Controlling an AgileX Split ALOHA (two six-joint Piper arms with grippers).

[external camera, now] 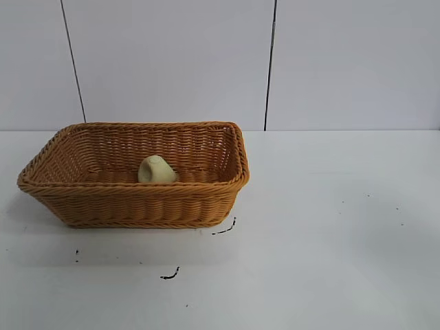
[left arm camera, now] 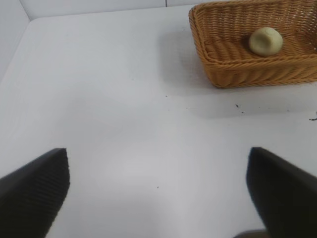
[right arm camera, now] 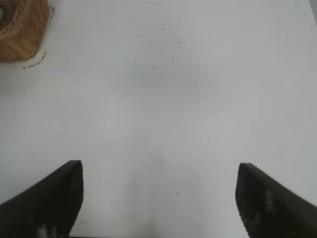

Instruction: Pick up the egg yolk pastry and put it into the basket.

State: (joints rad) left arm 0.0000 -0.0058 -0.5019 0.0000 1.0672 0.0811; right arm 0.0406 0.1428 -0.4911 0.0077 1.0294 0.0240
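The egg yolk pastry (external camera: 156,170), a pale yellow-cream lump, lies inside the orange-brown wicker basket (external camera: 137,203) at the left of the table. It also shows in the left wrist view (left arm camera: 266,40), resting on the floor of the basket (left arm camera: 233,69). My left gripper (left arm camera: 157,178) is open and empty over bare table, well away from the basket. My right gripper (right arm camera: 159,191) is open and empty over bare table; a corner of the basket (right arm camera: 22,34) shows far off. Neither arm shows in the exterior view.
The white table (external camera: 330,240) has small black marks near the basket's front corner (external camera: 225,228) and further forward (external camera: 170,275). A white panelled wall with dark seams stands behind the table.
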